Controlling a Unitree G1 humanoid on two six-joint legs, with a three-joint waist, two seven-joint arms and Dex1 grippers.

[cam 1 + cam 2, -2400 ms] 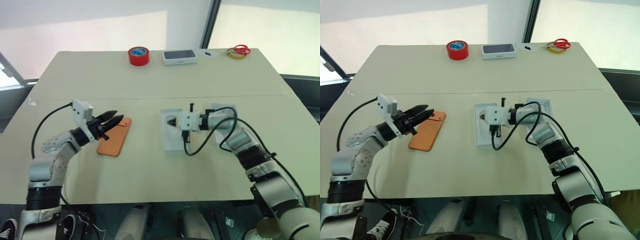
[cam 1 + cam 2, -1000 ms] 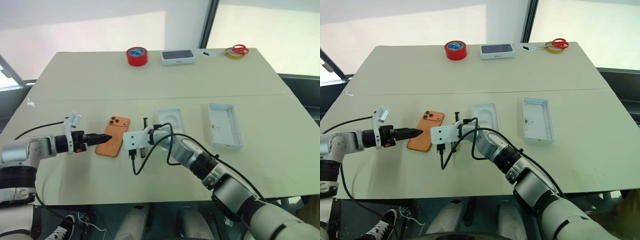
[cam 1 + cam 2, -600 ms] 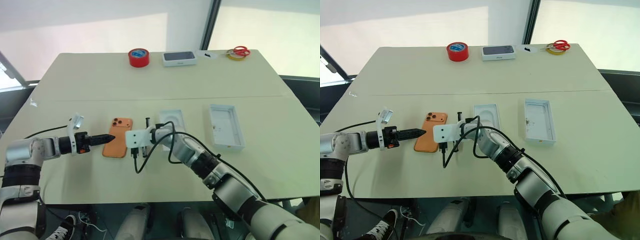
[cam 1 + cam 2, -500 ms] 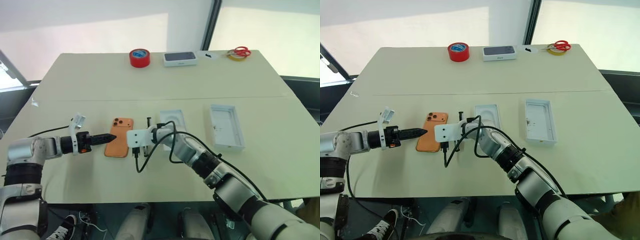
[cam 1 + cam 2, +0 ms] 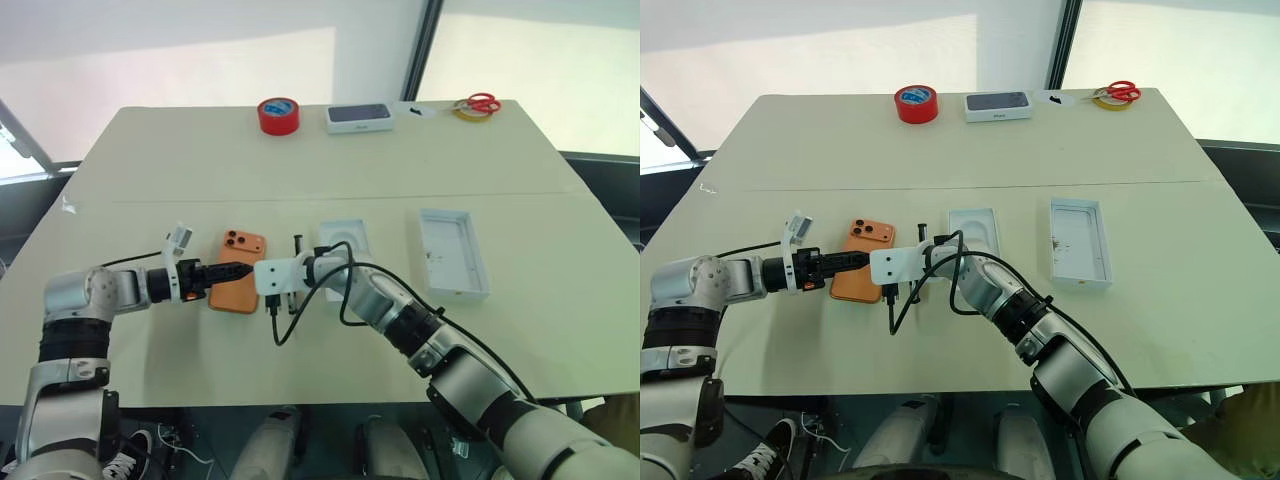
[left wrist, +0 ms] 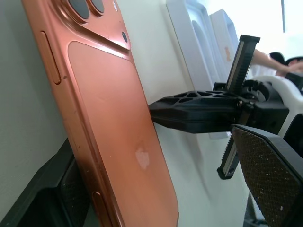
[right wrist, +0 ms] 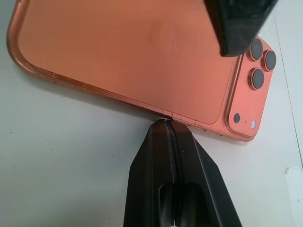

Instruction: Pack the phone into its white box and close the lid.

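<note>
The orange phone (image 5: 232,298) lies back up on the table, lenses at its far end. My left gripper (image 5: 243,272) reaches in from the left, open, one finger against the phone's near long edge and the other above its back. My right gripper (image 7: 166,122) is shut on nothing, its tips touching the opposite long edge. To the right lies a white piece with an oval recess (image 5: 345,235). Further right is an open shallow white tray (image 5: 452,255); I cannot tell whether it is the white box or the lid.
Along the table's far edge stand a red tape roll (image 5: 277,114), a closed white box with a dark top (image 5: 359,116), and red-handled scissors (image 5: 483,100) beside a yellow ring. A black cable (image 5: 285,328) loops down from my right wrist.
My left gripper has slid right, from over the phone's left part to straddling it. My right gripper has come left from over the white piece with the oval recess to the phone's other edge.
</note>
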